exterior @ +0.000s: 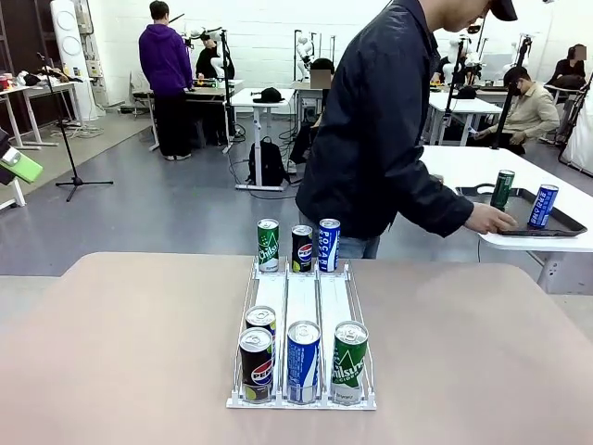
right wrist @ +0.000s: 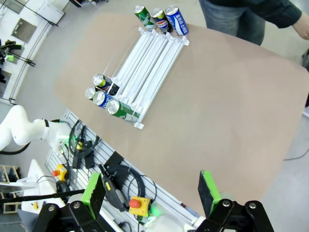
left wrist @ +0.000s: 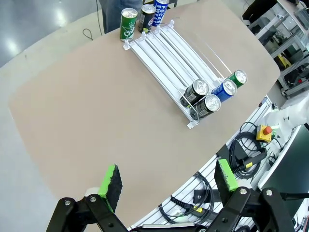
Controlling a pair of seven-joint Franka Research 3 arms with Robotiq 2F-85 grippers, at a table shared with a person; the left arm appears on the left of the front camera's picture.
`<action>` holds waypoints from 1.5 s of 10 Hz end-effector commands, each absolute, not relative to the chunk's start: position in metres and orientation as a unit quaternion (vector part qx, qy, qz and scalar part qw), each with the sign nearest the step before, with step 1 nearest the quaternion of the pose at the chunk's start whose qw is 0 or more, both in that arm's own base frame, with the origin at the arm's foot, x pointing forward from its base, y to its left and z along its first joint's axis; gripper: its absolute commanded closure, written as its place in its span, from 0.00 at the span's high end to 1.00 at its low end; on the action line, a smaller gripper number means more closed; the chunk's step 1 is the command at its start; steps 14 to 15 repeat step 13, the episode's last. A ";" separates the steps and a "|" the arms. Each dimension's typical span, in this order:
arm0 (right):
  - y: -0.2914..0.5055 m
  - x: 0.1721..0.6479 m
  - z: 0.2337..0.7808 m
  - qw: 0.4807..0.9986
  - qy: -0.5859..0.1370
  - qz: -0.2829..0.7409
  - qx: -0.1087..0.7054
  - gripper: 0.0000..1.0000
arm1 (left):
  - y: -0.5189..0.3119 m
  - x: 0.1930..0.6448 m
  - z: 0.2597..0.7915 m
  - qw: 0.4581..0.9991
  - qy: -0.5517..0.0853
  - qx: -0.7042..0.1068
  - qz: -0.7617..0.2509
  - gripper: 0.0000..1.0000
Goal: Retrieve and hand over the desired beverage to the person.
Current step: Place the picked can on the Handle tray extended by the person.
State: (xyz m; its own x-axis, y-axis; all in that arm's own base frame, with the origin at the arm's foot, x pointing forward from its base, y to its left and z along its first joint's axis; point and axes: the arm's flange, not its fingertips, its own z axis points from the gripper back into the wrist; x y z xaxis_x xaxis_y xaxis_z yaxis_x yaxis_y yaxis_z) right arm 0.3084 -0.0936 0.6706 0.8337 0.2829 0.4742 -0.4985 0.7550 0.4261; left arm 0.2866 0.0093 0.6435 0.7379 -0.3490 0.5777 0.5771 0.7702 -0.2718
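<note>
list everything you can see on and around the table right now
white wire three-lane can rack: one, table centre
cans at rack's near end: four; black-red front left, one black behind it, blue-white middle, green right
cans at rack's far end: three; green, black, blue
beige table: one
flat black rectangular tray: one, white side table, holding a green and a blue can
person in dark jacket: one, far side, hand at tray
left gripper: open
right gripper: open

Front view faces across the table [exterior: 111, 352]; both wrist views (high up) share its can rack [left wrist: 166, 50].
</note>
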 end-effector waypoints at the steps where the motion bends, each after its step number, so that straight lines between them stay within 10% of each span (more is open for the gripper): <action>1: -0.095 0.309 0.671 0.911 -0.196 0.221 0.286 1.00 | 0.009 0.287 0.643 0.905 -0.256 -0.223 -0.256 1.00; 15: -0.095 0.309 0.671 0.911 -0.196 0.221 0.286 1.00 | 0.009 0.287 0.643 0.905 -0.256 -0.223 -0.256 1.00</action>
